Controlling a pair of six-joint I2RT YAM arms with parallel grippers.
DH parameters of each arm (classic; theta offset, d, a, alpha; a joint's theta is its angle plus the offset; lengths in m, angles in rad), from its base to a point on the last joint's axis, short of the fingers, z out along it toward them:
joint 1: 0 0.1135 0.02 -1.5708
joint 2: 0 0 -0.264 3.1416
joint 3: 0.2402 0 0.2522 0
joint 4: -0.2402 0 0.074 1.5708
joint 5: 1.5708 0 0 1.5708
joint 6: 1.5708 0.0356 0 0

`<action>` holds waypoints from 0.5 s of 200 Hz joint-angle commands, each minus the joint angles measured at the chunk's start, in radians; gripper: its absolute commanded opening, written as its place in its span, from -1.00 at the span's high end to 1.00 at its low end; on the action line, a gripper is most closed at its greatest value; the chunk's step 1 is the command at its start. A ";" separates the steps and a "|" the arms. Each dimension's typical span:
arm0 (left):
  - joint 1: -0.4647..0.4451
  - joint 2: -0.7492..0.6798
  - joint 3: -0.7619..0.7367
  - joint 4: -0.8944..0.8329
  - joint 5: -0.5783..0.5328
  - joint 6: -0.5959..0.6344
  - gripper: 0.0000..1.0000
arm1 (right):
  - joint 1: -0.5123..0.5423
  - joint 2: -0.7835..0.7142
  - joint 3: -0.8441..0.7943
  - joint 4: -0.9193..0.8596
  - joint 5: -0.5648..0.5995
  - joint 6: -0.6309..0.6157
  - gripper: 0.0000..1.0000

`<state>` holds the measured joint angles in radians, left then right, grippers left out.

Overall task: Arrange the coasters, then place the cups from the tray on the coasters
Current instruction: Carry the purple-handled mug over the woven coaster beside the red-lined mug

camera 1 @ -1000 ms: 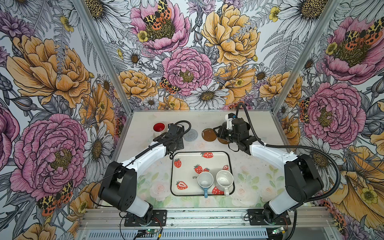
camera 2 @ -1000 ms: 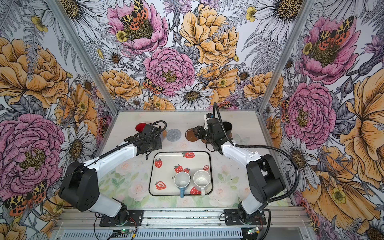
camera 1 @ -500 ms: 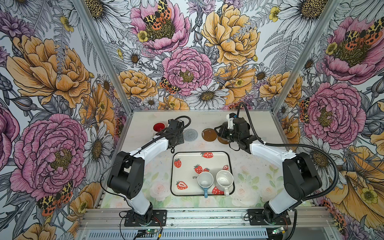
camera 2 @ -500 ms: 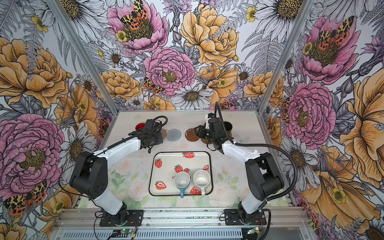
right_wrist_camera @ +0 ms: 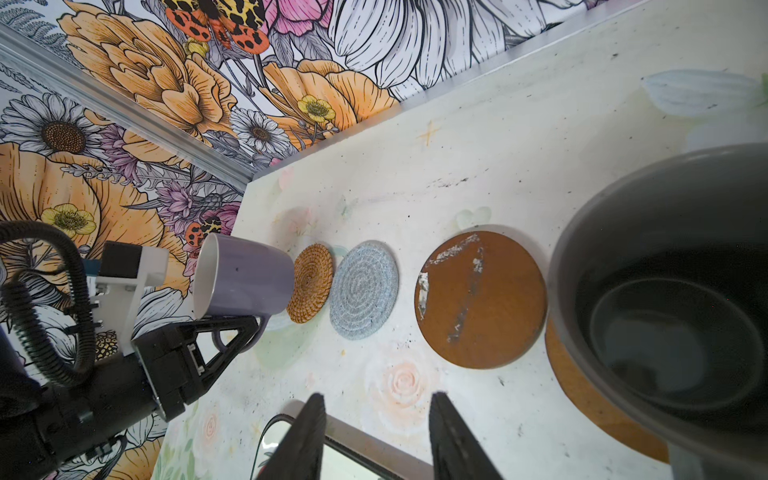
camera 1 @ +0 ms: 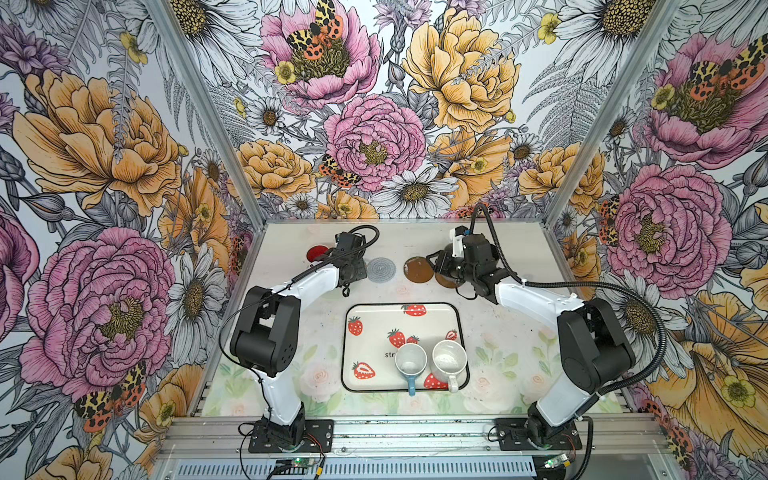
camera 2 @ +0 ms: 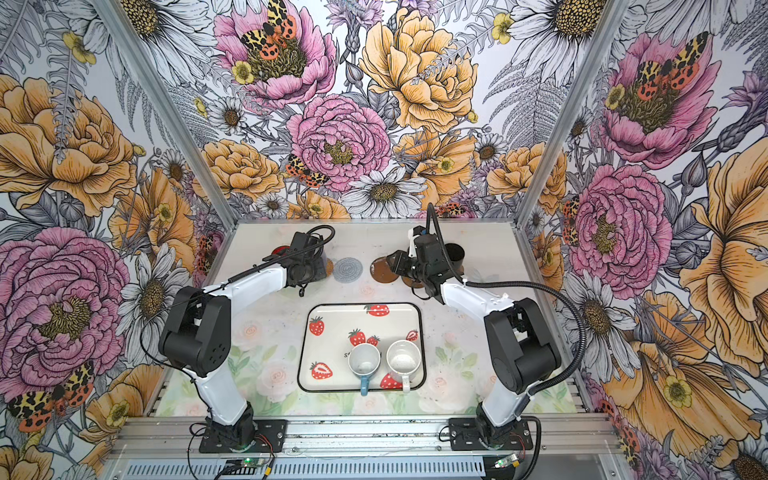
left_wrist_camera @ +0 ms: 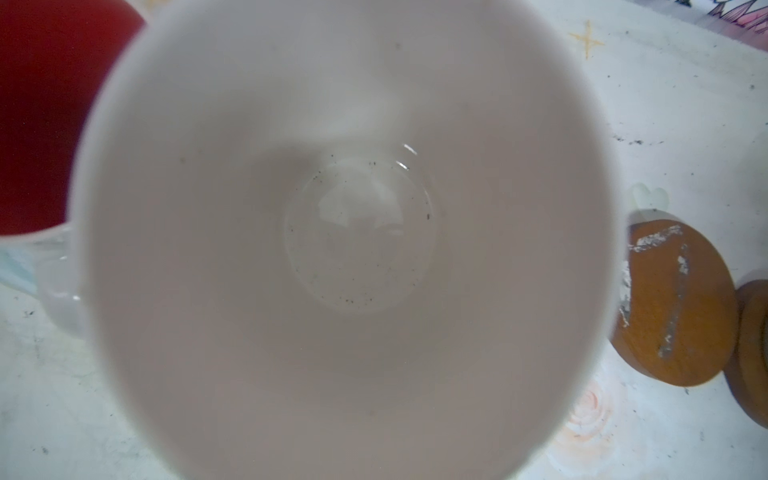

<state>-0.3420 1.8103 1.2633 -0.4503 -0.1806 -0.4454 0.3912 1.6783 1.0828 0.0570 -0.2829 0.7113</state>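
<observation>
One lilac cup (right_wrist_camera: 243,276) is clenched by its handle in the left hand (right_wrist_camera: 249,326) beside the tan woven coaster (right_wrist_camera: 311,282); the right hand (right_wrist_camera: 376,399) is spread, empty.

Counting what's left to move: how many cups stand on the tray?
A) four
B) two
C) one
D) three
B: only the light blue cup and the speckled cup stand on the tray.
</observation>
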 commanded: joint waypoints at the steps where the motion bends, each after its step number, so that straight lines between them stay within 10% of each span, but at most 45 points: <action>1: 0.012 0.000 0.058 0.081 0.025 0.030 1.00 | -0.009 0.015 0.029 0.012 -0.010 0.002 0.14; 100: 0.024 0.073 0.079 0.079 0.042 0.028 1.00 | -0.013 0.035 0.045 0.003 -0.024 0.002 0.14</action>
<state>-0.3302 1.8835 1.2964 -0.4374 -0.1429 -0.4374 0.3847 1.6966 1.0946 0.0566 -0.2901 0.7113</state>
